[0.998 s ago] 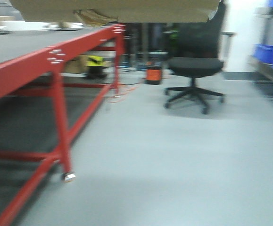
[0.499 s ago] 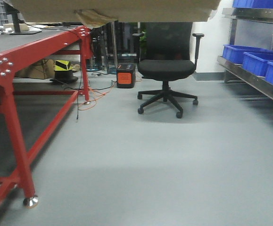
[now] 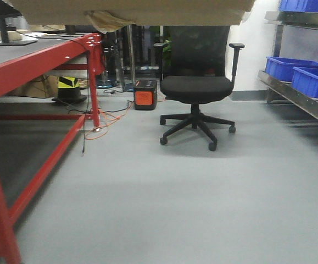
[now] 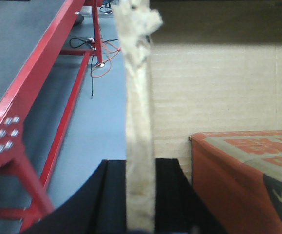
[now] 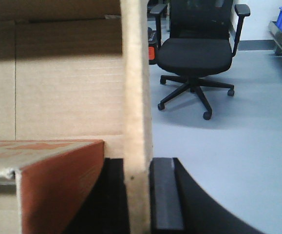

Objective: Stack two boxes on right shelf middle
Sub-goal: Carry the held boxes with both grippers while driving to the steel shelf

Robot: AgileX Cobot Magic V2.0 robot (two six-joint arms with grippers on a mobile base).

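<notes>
Box [image 3: 137, 11]: large, tan, corrugated. It is carried aloft between both arms, and its underside fills the top edge of the front view, above the floor [image 3: 202, 198] and well apart from the shelf [image 3: 299, 96].
Surface: plain fluted board with a raw, frayed top rim. A loose scrap hangs under the left side (flap or tape, too blurred to tell).
Contents: an orange carton [image 4: 238, 170] lies inside, toward the near side. A second tan box can be picked out under the red table.
Left tool [image 4: 141, 168]: closed on the box's left wall, with one finger inside and one outside, pinching the rim.
Right tool [image 5: 138, 170]: closed the same way on the opposite wall.
Reason for hold: judged that the box is too wide for one tool, and that opposed pinches keep the open top level while the base travels.
Shelf: stainless steel, at the right edge of the front view, with blue bins [image 3: 290, 66] on it.
Surroundings: red table [image 3: 38, 58] to the left, black chair [image 3: 196, 88] ahead.
Stage: judged to be in transit, with placing not yet begun.
</notes>
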